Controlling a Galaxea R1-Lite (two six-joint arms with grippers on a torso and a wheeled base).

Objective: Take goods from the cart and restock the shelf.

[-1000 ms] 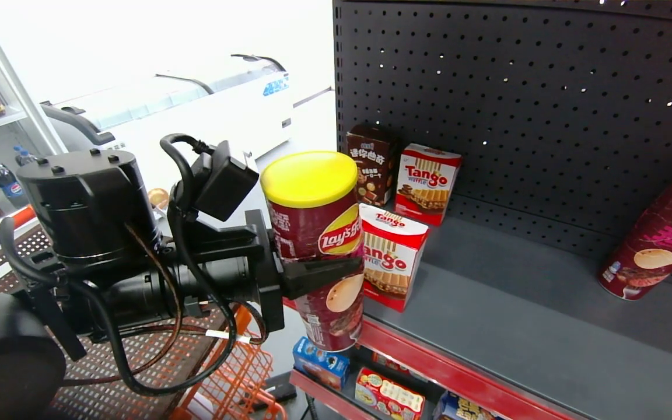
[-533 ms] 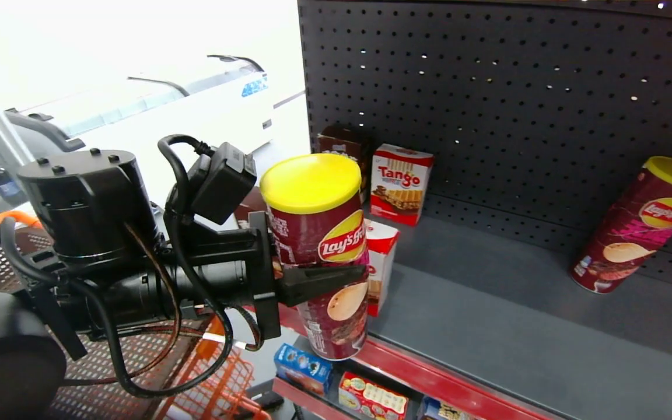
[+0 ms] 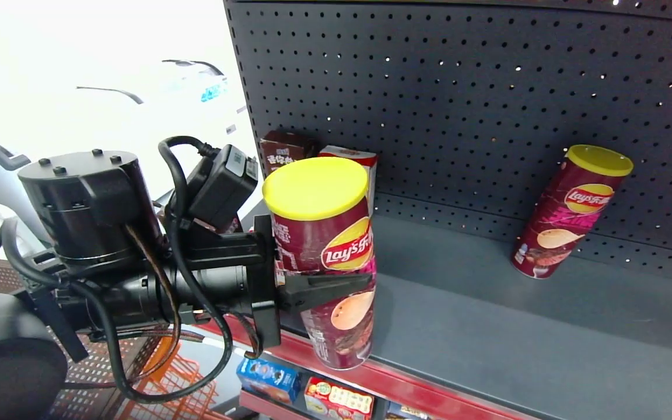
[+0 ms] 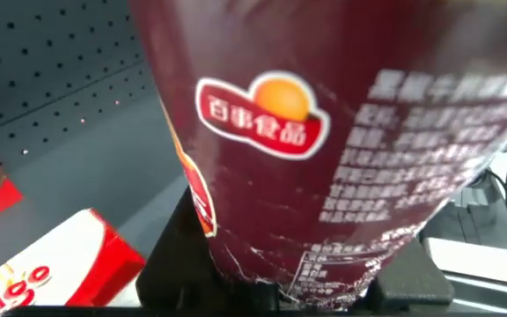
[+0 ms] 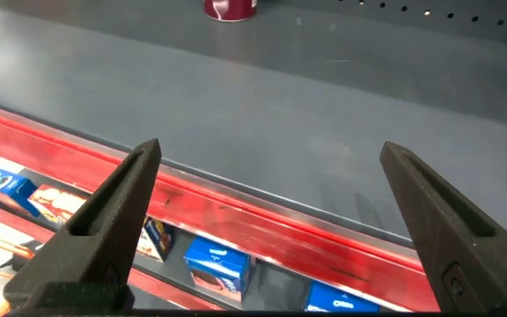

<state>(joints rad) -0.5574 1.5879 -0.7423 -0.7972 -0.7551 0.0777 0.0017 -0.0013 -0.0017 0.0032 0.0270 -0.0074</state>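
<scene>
Head view: the left gripper, fingers clamped on the upright chip can at the shelf front edge, should carry it inward level and set it flat, while the right gripper is wide open.

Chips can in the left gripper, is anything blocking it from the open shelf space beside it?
Nothing visible. The chips can, held in the left gripper at the shelf edge, has bare board beside it. The second can leans on the pegboard farther right; the boxes stand behind the held can at the back.
</scene>
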